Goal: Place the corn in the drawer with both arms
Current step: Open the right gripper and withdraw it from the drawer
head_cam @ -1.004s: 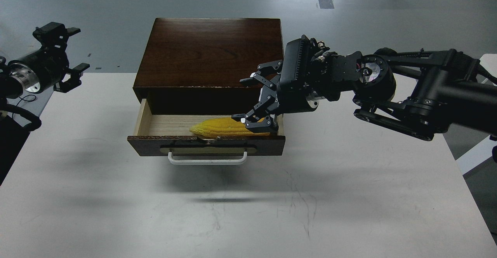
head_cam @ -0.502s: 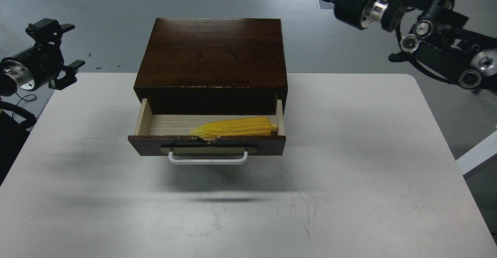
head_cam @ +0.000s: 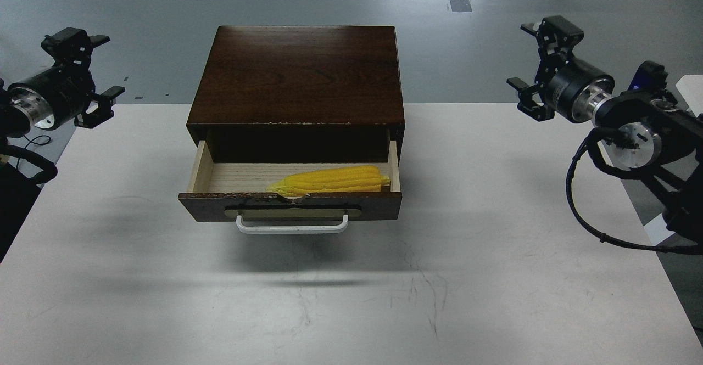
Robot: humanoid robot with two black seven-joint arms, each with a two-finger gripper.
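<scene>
The yellow corn (head_cam: 329,181) lies on its side inside the drawer (head_cam: 247,175), which is pulled out of the dark brown cabinet (head_cam: 299,74). The corn rests against the drawer's front wall, tapered end to the left. The white bar handle (head_cam: 292,226) faces me. My left gripper (head_cam: 93,68) is open and empty, held up at the far left, well away from the cabinet. My right gripper (head_cam: 524,55) is open and empty, held up at the far right, level with the cabinet's back half.
The cabinet stands at the back middle of a white table (head_cam: 351,299). The table's right edge (head_cam: 620,189) lies under my right arm, with black cables looping beside it. Grey floor lies beyond the table.
My right gripper has let go of the corn in the drawer, lifted up and away, and now sits at the far right. The corn stays in the drawer. The left arm barely moved.
</scene>
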